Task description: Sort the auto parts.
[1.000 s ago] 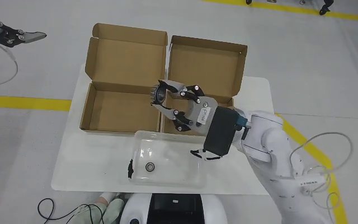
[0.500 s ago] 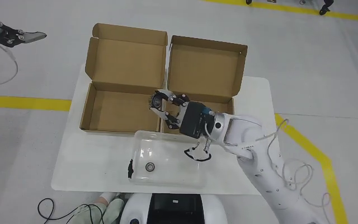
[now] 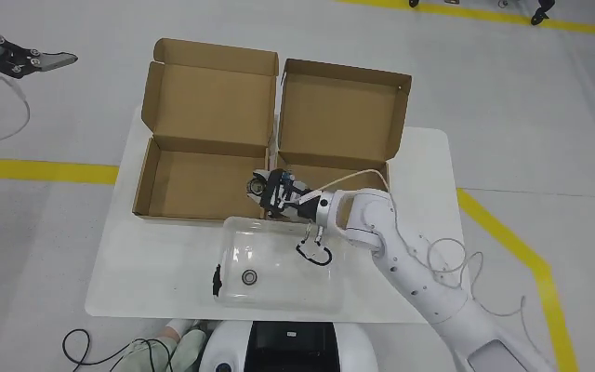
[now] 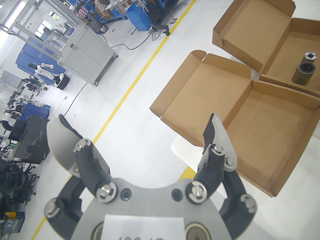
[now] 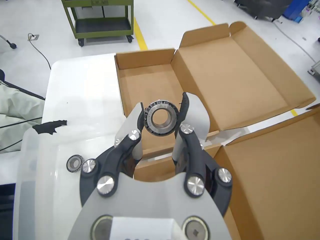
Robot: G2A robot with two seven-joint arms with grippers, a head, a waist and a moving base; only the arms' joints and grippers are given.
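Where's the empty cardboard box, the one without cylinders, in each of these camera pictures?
Top view: the empty box, the left of the two.
Left wrist view: the nearer box, beyond the left gripper.
Right wrist view: the box beyond the bearing in the right gripper.
Shared landmark: the neighbouring box beside it.

Shiny grey metal bearing [image 5: 160,106], matt brown cardboard boxes [image 3: 200,186], clear glossy plastic bin [image 3: 279,288], smooth white table [image 3: 423,172] with a slight sheen
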